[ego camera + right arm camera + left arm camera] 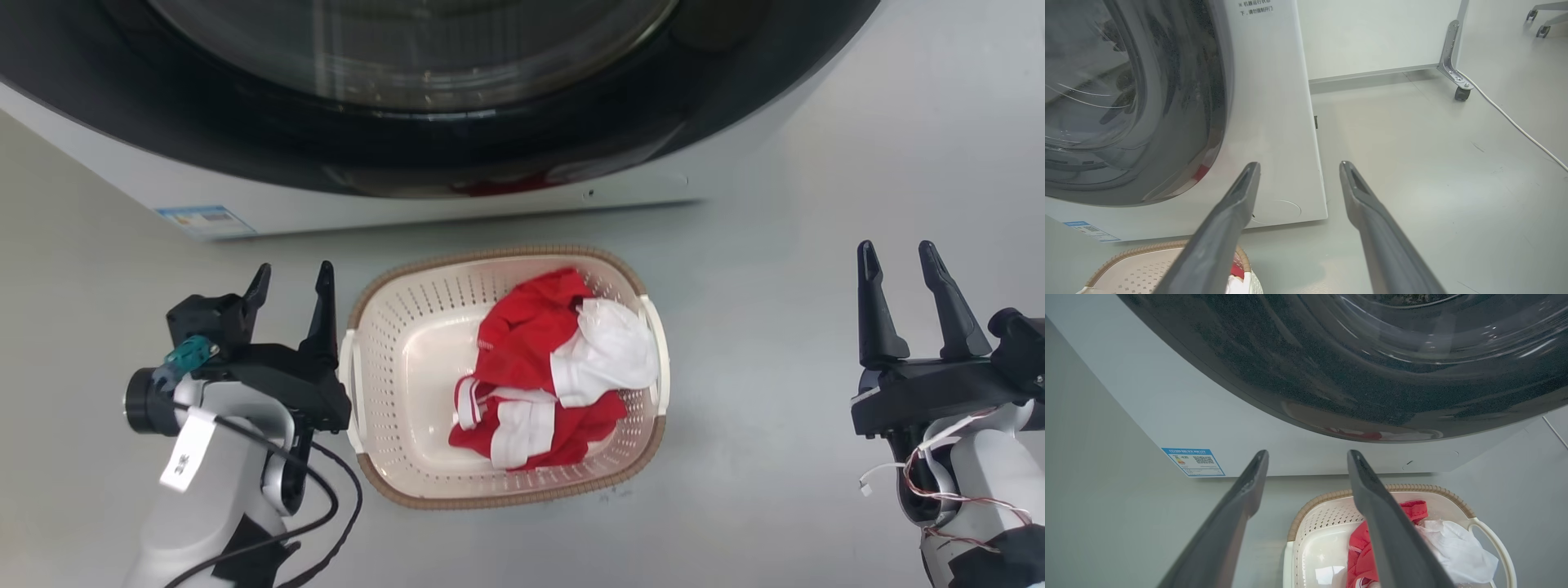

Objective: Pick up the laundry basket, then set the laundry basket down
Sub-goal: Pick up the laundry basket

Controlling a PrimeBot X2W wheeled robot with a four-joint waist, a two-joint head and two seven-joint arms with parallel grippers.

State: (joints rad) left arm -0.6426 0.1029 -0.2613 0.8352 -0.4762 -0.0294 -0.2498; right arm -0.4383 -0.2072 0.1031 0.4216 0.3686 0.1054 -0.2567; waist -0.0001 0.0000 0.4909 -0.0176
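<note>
The laundry basket (408, 343) stands on the grey floor just in front of the washer, cream-white and perforated with a brown rim, holding red and white clothes (555, 367). My left gripper (292, 282) is open right beside the basket's left handle (349, 384), nothing between its fingers. In the left wrist view the basket (1323, 522) lies below and to the right of the open left gripper (1306, 457). My right gripper (898, 257) is open, well to the right of the basket. The right wrist view catches a corner of the basket (1135, 265) at lower left of the right gripper (1298, 167).
The washer (408, 196), with a dark round door (424, 98), stands just behind the basket. A white cable (1515, 122) and a castor leg (1461, 92) lie on the floor farther off. Open grey floor stretches to the basket's right.
</note>
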